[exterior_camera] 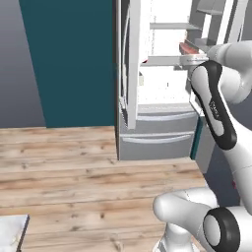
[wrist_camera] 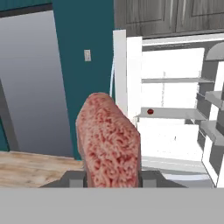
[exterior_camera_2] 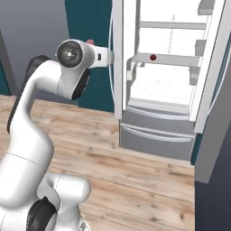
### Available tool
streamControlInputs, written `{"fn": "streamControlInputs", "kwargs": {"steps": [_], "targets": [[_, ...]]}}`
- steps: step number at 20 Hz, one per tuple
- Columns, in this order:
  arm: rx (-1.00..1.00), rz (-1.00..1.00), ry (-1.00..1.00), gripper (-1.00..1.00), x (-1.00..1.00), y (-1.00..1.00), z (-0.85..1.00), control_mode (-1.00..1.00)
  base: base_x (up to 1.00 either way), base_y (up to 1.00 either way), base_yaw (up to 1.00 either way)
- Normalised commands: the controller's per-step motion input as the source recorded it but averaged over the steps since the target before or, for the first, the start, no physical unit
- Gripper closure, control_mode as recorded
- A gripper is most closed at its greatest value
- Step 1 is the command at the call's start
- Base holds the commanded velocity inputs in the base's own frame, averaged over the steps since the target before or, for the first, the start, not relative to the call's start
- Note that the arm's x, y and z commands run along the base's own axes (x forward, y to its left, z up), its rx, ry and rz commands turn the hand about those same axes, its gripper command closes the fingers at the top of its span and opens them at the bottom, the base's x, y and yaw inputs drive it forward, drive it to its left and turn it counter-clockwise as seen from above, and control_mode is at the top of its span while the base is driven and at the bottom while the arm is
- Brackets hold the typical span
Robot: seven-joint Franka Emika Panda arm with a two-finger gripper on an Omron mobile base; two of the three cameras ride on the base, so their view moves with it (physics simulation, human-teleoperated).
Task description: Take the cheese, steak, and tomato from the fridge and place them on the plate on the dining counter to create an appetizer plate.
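Note:
The steak [wrist_camera: 109, 140], a pinkish-red marbled slab, stands upright between my fingers in the hand view, with my gripper [wrist_camera: 111, 178] shut on it. In the left base view the steak [exterior_camera: 188, 48] shows as a red sliver above my hand, in front of the open fridge [exterior_camera: 152, 125]. The tomato [exterior_camera_2: 153, 57], a small dark red ball, rests on a middle shelf of the fridge [exterior_camera_2: 158, 131]; the hand view also shows the tomato [wrist_camera: 150, 111] inside the fridge [wrist_camera: 175, 144]. The cheese and the plate are out of view; only a corner of the dining counter shows.
The fridge doors [exterior_camera_2: 118, 58] stand open, with door bins [wrist_camera: 214, 131] on the right. A teal wall [exterior_camera: 69, 59] lies left of the fridge, over wooden floor [exterior_camera: 74, 167]. A corner of a marble top [exterior_camera: 12, 231] shows at lower left.

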Motion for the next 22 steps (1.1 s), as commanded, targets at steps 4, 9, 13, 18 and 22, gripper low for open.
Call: {"fn": "streamControlInputs", "kwargs": {"steps": [4, 9, 13, 18, 22], "targets": [[0.0, 0.0, 0.0, 1.0, 0.0, 0.0, 0.0, 1.0, -1.0, 0.7, 0.02], [0.0, 0.0, 0.0, 1.0, 0.0, 0.0, 0.0, 1.0, -1.0, 0.29, 0.02], [0.0, 0.0, 0.0, 1.0, 0.0, 0.0, 0.0, 1.0, -1.0, 0.0, 0.01], [0.0, 0.0, 0.0, 1.0, 0.0, 0.0, 0.0, 1.0, -1.0, 0.01, 0.0], [0.0, 0.0, 0.0, 1.0, 0.0, 0.0, 0.0, 1.0, -1.0, 0.16, 0.0]]}}
